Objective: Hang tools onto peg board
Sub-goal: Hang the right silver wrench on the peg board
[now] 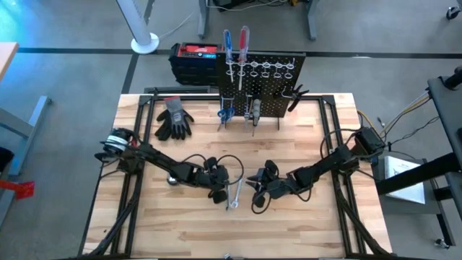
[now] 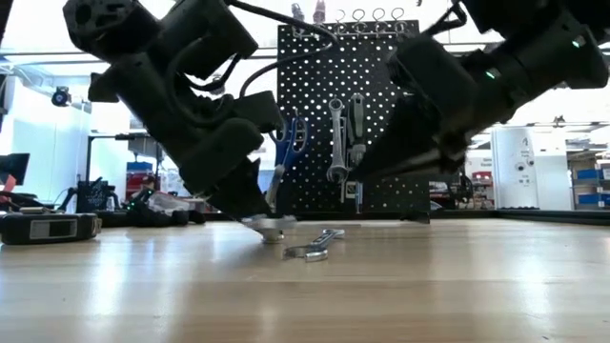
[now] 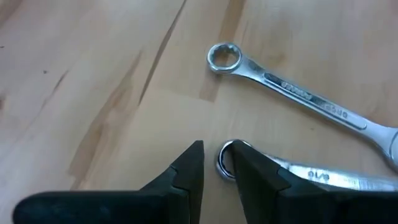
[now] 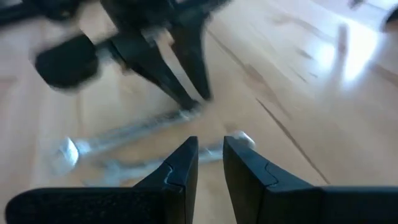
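A wooden worktop (image 1: 180,224) is seen from above. At its far edge the peg board (image 1: 261,79) is stood upright, with red and blue screwdrivers (image 1: 235,43) hung at its top. Grey-black gloves (image 1: 174,118) are laid beside it. Near the middle, a silver wrench (image 1: 232,195) is flanked by the left end effector (image 1: 219,186) and the right end effector (image 1: 257,186).
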